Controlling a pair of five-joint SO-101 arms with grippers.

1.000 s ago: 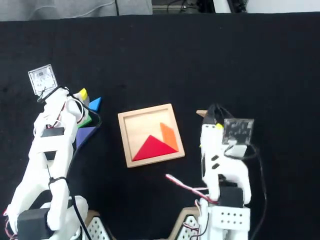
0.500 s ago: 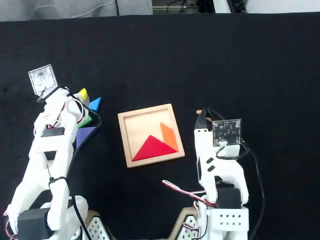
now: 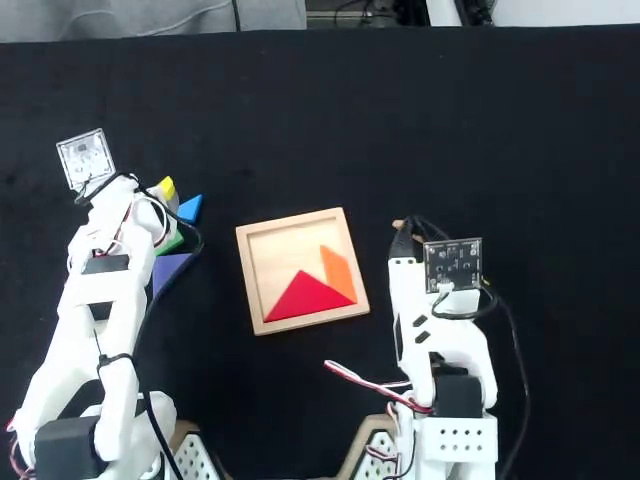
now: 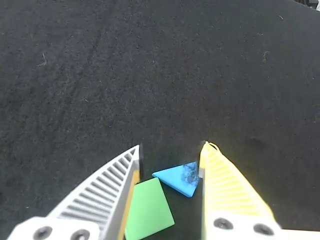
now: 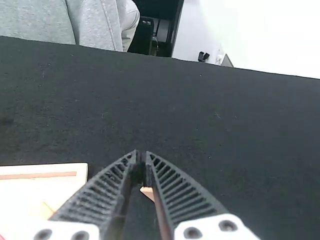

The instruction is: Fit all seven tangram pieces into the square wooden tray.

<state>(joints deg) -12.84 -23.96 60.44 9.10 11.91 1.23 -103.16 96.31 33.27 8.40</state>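
Note:
The square wooden tray point(image 3: 283, 250) lies mid-table and holds a red triangle point(image 3: 305, 297) and an orange parallelogram point(image 3: 339, 270). Left of it lie a blue triangle point(image 3: 190, 208), a green piece point(image 3: 173, 242) and a purple triangle point(image 3: 170, 268). My left gripper point(image 3: 172, 196) is open over them. In the left wrist view the blue triangle point(image 4: 177, 179) lies between the open fingers of that gripper point(image 4: 171, 149), with the green piece point(image 4: 147, 210) beside it. My right gripper point(image 3: 403, 233) is shut, just right of the tray, over a small tan piece point(image 3: 398, 224). The tan piece point(image 5: 146, 192) shows below the shut gripper point(image 5: 140, 156).
A black cloth covers the table. A corner of the tray point(image 5: 45, 172) lies beside the right gripper. A yellow finger point(image 3: 167, 187) of the left gripper stands by the blue triangle. Cables trail at the arms' bases near the front edge.
The right arm has shifted a little left and back toward its base, then kept still. The left arm and the pieces have not moved.

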